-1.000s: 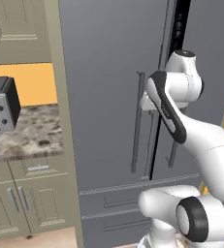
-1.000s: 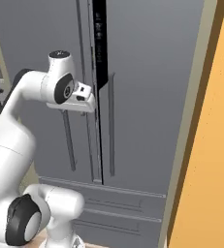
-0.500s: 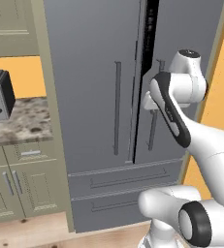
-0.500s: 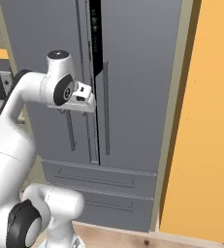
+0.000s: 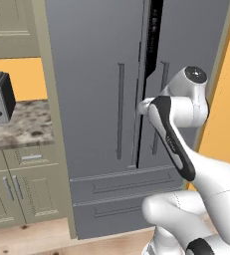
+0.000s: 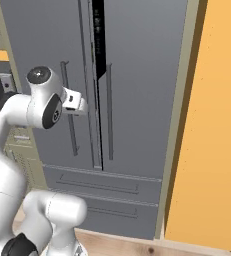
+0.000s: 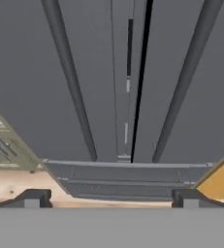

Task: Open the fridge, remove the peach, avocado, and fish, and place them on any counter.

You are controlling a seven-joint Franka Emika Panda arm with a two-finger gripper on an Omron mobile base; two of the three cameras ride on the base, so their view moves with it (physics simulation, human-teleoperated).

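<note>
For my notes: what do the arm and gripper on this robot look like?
The arm is glossy white with rounded links, dark grey caps at the joints and a black strip running along one link. The gripper has two small dark grey finger tips, blocky with paler faces. No cables are visible.

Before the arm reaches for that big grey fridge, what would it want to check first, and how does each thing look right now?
1. Gripper open: ok, fingertips stand wide apart.
2. Gripper empty: ok, nothing between the fingertips.
3. Fridge doors shut enough to need pulling: ok, just a thin dark gap at the centre seam.
4. Handles in sight: ok, left handle and right handle both show ahead of the hand.
5. Gripper touching a handle: not ok, it is short of both.
6. Peach, avocado and fish located: cannot tell, doors hide the inside.
</note>
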